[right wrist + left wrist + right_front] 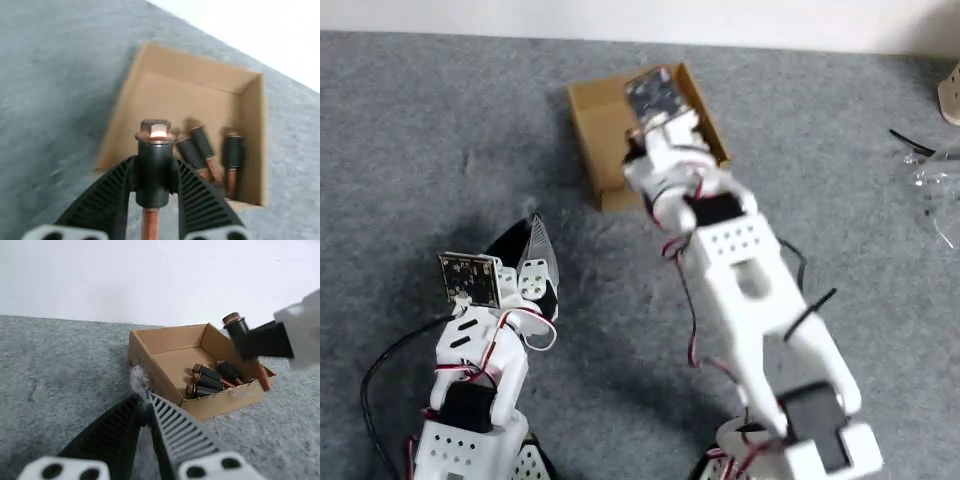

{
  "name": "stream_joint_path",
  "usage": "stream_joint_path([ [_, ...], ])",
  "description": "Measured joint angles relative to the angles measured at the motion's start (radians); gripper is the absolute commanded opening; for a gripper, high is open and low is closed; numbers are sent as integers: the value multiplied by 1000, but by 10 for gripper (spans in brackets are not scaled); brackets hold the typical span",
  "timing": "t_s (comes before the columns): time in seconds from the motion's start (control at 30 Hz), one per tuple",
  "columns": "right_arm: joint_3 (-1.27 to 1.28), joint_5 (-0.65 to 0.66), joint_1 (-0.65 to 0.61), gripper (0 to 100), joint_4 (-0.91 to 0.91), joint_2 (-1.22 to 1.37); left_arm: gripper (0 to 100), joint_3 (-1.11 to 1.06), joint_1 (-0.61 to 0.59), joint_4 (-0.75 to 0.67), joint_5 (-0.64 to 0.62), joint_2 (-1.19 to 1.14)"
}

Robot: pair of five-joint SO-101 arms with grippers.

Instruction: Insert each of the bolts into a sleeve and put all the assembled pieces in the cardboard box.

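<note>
Over the far part of the grey felt-covered counter [420, 150], we saw the right arm stretched out so that its wrist hung above the open brown cardboard box [590, 110]. Its right end effector [153, 167] was closed partway, the two ribbed black fingers clamped on either side of a black cylindrical sleeve [151, 150] with a copper-coloured bolt [155, 131] through it. The hexagonal head sat on top of the sleeve and the threaded shank stuck out below. From the left wrist view we found this piece tilted, head uppermost, held clear above the box wall nearest the right arm, the shank tip hanging near that wall's rim. Inside the box, several finished pieces [207, 382] of the same kind lay on their sides, close together against one wall; we could not count them with certainty. Nearer the arm bases, the left end effector [145, 402] was pressed fully together with nothing between its fingers, low over the counter and well apart from the box, pointing towards it. A small white wisp of fluff [137, 379] lay just beside its tips.
</note>
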State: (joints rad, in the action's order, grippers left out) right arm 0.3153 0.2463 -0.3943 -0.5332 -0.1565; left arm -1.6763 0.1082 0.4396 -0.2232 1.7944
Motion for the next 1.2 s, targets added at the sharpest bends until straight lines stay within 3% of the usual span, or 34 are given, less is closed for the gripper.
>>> stream_joint_path([
  [0.4, -258, 0, 120, 4, 2, 301, 8, 0, 0, 0, 5, 0],
  [0.7, -542, 2, 184, 4, 2, 598, 8, 0, 0, 0, 101, 0],
  [1.2, -591, 2, 187, 21, 3, 784, 8, 0, 0, 0, 104, 0],
])
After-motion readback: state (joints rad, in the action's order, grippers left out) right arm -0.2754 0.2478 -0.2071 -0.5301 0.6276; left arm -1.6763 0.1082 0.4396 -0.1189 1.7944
